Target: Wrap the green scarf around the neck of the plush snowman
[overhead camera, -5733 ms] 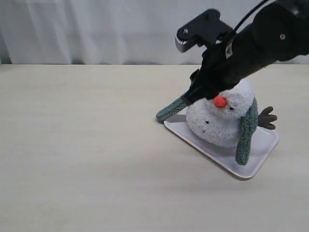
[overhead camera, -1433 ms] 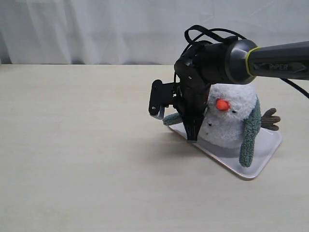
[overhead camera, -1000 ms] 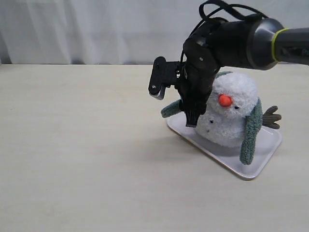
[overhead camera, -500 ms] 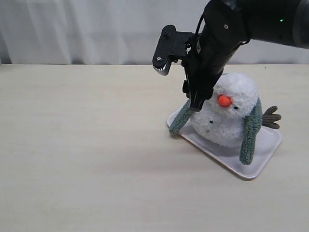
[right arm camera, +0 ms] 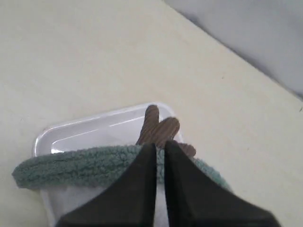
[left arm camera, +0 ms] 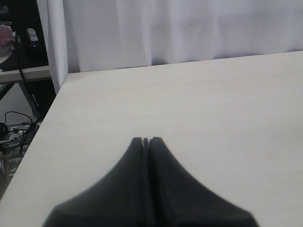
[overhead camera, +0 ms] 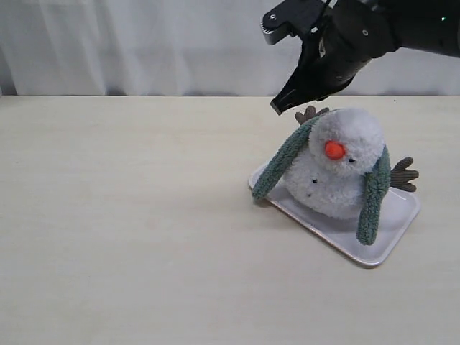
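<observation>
The plush snowman sits upright on a pale tray, orange nose toward the camera. The green scarf lies behind its neck, one end slanting down to the tray's left corner, the other end hanging down its right side. My right gripper hovers above and left of the head, clear of the scarf. In the right wrist view the right gripper shows a narrow gap with nothing in it, above the scarf and a brown twig arm. My left gripper is shut and empty over bare table.
The tray's rim lies beneath the scarf. A white curtain hangs behind the table's far edge. The table's left edge with cables and a stand beyond shows in the left wrist view.
The right gripper has let go of the scarf's left end and moved toward the curtain. That end now leans against the snowman's side.
</observation>
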